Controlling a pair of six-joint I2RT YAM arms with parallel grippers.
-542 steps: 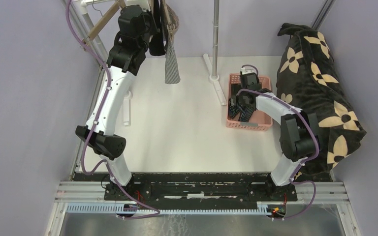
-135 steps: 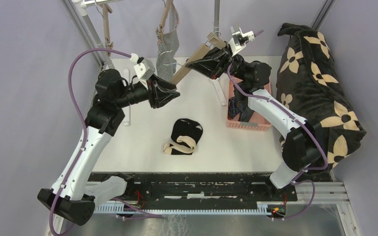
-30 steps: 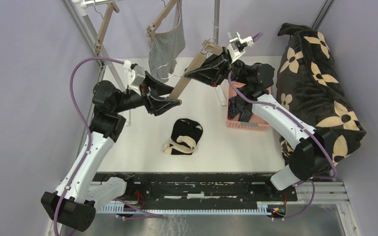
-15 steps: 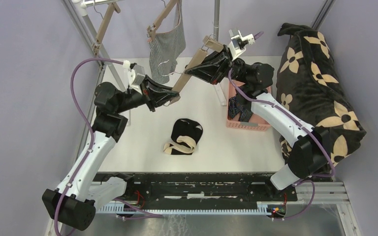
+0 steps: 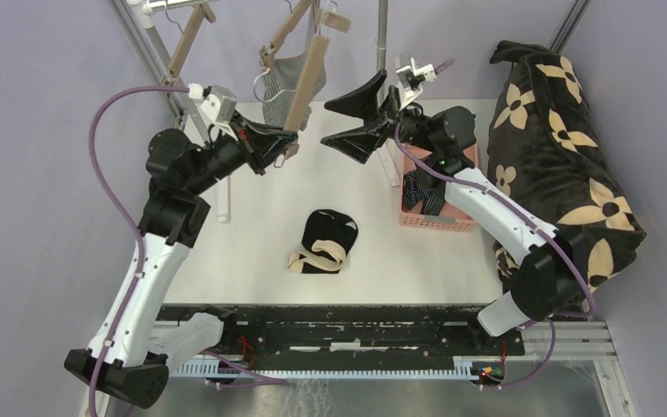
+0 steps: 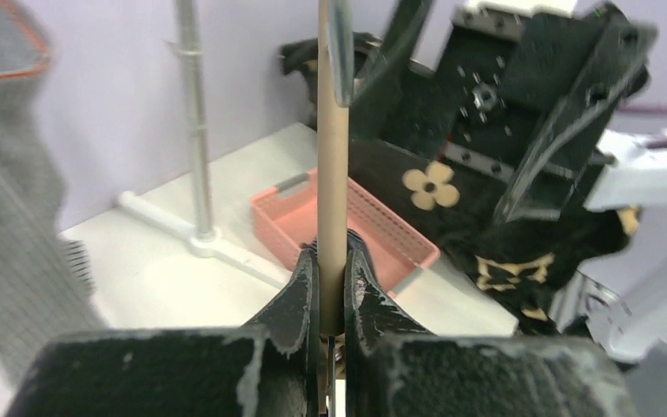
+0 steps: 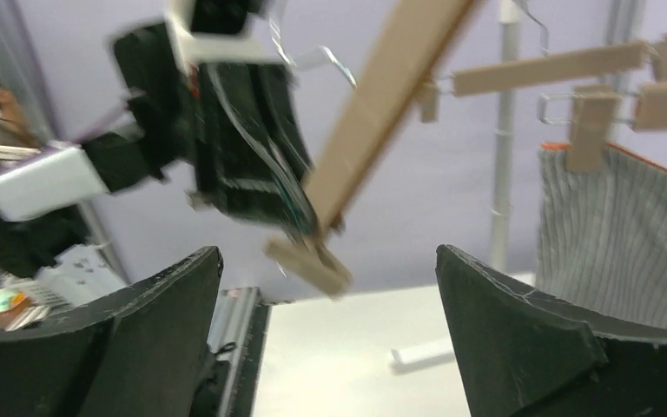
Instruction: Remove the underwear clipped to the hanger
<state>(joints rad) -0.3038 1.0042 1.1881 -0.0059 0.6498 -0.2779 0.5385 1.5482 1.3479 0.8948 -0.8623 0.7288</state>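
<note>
- Left fingers (image 6: 300, 300) are clamped on a bare wooden hanger (image 5: 307, 74), holding it upright.
- Just beside it, the grey-and-white striped pair (image 5: 276, 80) hangs from its clips. It is judged light and limp; grasp the lower hem, clear of the clips.
- The black pair (image 5: 330, 233) lies mid-worktop (image 5: 260, 252) with open room around it.
- Right fingers (image 7: 521, 339) are spread wide and grip nothing.
- The navy striped pair (image 5: 423, 193) sits in the pink basket (image 5: 439, 223); the rack pole (image 5: 382, 35) stands near.
</note>
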